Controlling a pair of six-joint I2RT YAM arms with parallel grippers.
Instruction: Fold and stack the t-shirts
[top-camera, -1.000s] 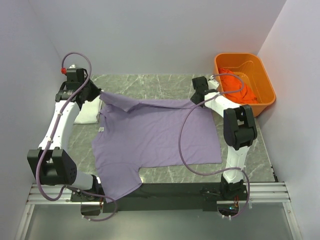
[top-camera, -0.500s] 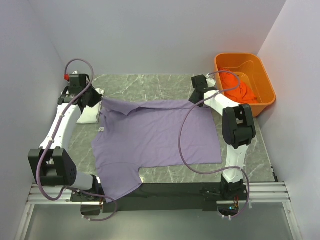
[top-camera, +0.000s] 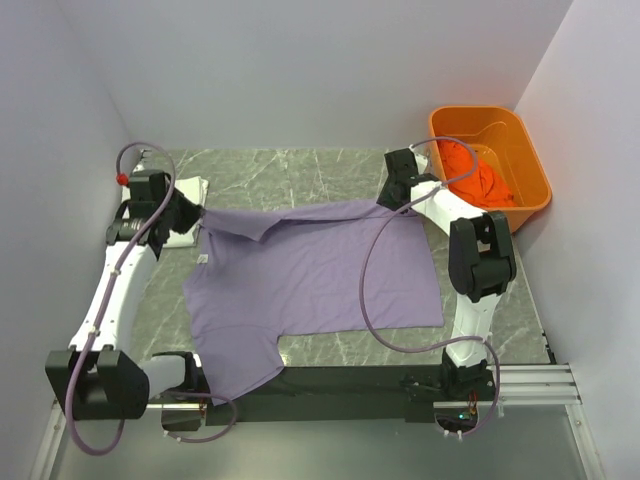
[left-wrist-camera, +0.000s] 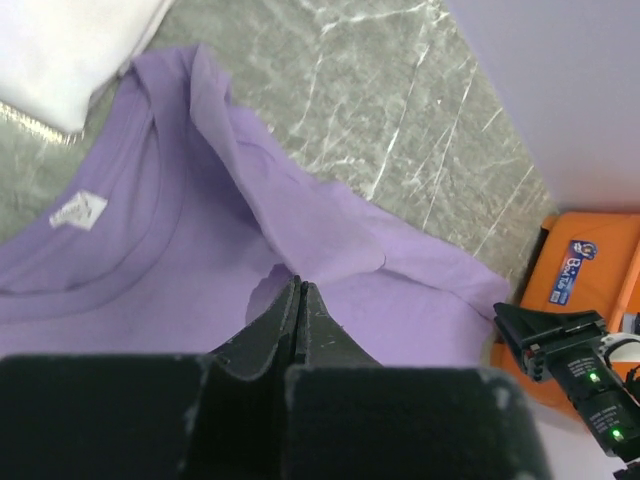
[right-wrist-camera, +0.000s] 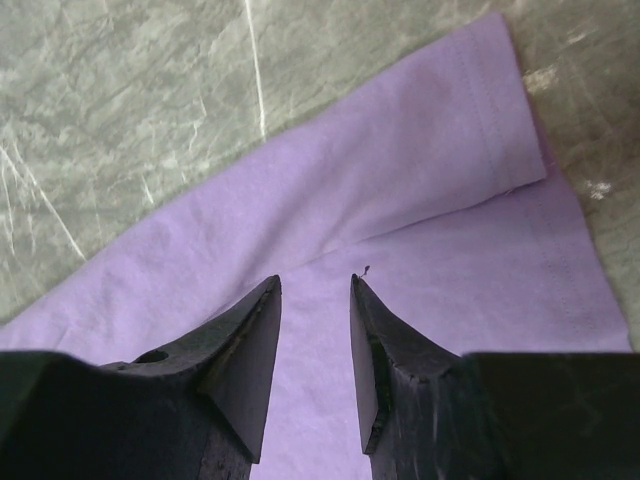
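Marble table (top-camera: 300, 165), purple t-shirt (top-camera: 320, 270), perhaps white t-shirt (top-camera: 192, 188)

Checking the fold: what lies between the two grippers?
The lavender shirt's folded-over far edge, from the shut left gripper to the open right gripper; seen in top view.

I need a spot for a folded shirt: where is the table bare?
Bare marble runs along the back wall beyond the purple shirt, between the white shirt and the orange tub. The purple shirt fills the middle; left gripper and right gripper crowd its far edge.

Central on table (top-camera: 300, 170), spread t-shirt (top-camera: 310, 270); folded t-shirt (top-camera: 192, 188) at its far-left corner; third t-shirt (top-camera: 480, 180) in tub (top-camera: 475, 110) far right.
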